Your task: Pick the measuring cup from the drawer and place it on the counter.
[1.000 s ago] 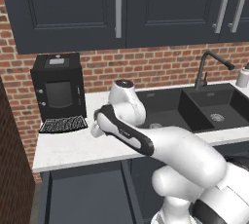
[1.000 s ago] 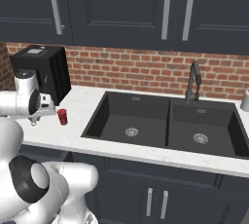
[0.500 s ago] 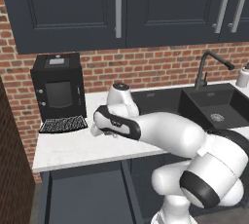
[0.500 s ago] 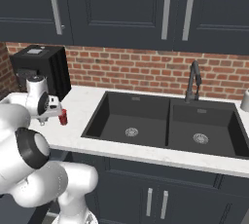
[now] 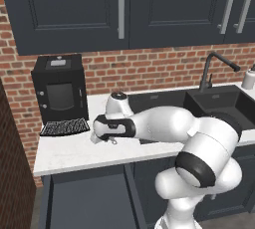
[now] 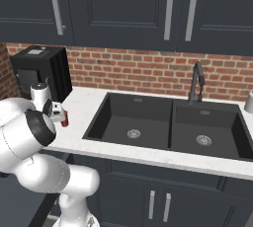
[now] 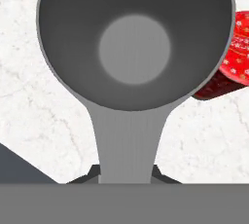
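Measuring cup (image 7: 134, 47) clamped by its thin handle in the jaws of the gripper (image 7: 127, 172), hanging just above the white bench (image 7: 39, 116), over the strip between the coffee machine (image 5: 60, 89) and the sink (image 6: 163, 127), toward the front edge. Already out of the drawer (image 5: 87, 200), so looks like the set-down step now.

Best bet from here: lower straight down, keep the bowl level, open side up as seen in the hand view. Easy does it until the flat bottom touches stone, then let go. Worth watching the small red jar (image 7: 228, 57), sitting just beside the bowl and partly hidden under its rim in the hand view; probably smart to nudge away from it before dropping, otherwise a tip-over or a cup resting on a jar seems possible.

Orientation: long axis running along the handle, bowl pointing away from the wrist, handle end back at the fingertips. Seems roughly parallel to the benchtop, though hard to call exact tilt from the base views.
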